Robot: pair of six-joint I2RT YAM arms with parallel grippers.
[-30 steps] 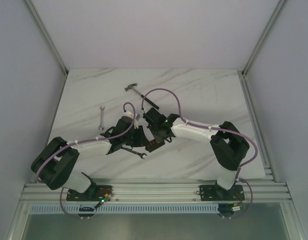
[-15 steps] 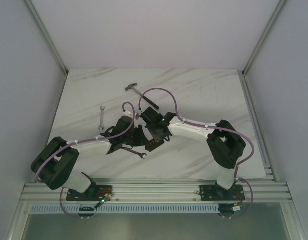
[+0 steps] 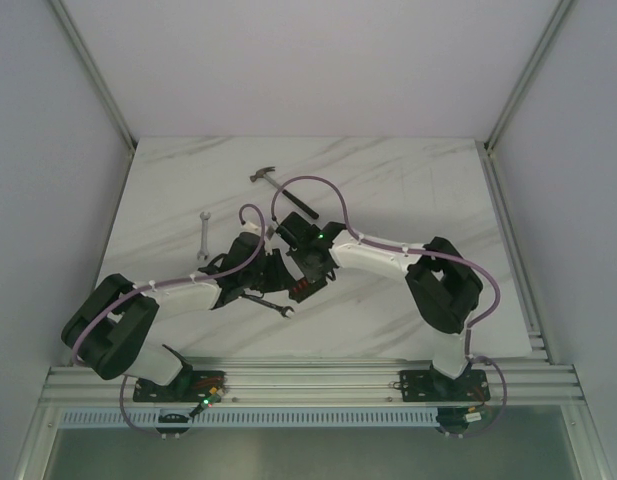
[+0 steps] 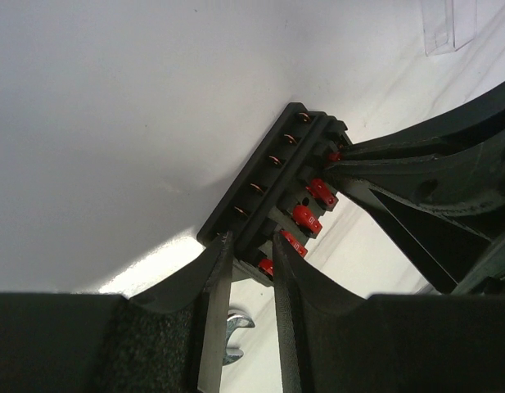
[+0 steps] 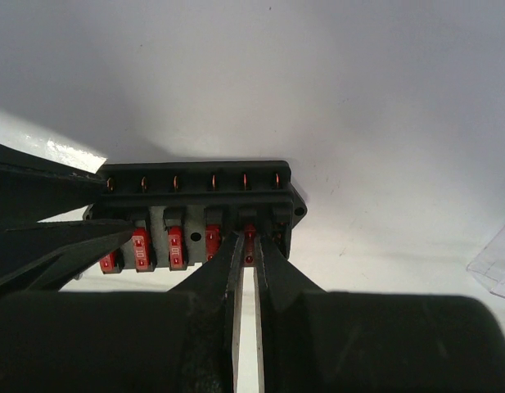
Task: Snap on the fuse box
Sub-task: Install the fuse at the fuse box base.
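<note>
Seating a fuse is judged to be the step in hand, then?

— So it is judged. The fuse box (image 3: pixel 301 286) is found at the tabletop's middle, at 6 o'clock from the hammer (image 3: pixel 281 188). Its near end is clamped by the left gripper (image 4: pixel 245 246). Near the centre of the right wrist view, a red fuse (image 5: pixel 249 252) appears to be pinched by the right gripper (image 5: pixel 248 238).

— What is called for next?

— A straight downward push until the fuse is seated, with the box held braced. A tilted push could be expected to jam.

— Materials?

— Matt black moulded plastic, rectangular and ribbed, is seen. Six copper-coloured terminals (image 5: pixel 176 182) are set along one edge, beside glossy red fuses. The marble-patterned tabletop (image 3: pixel 438 200) looks smooth, so slipping is to be guarded against.
</note>
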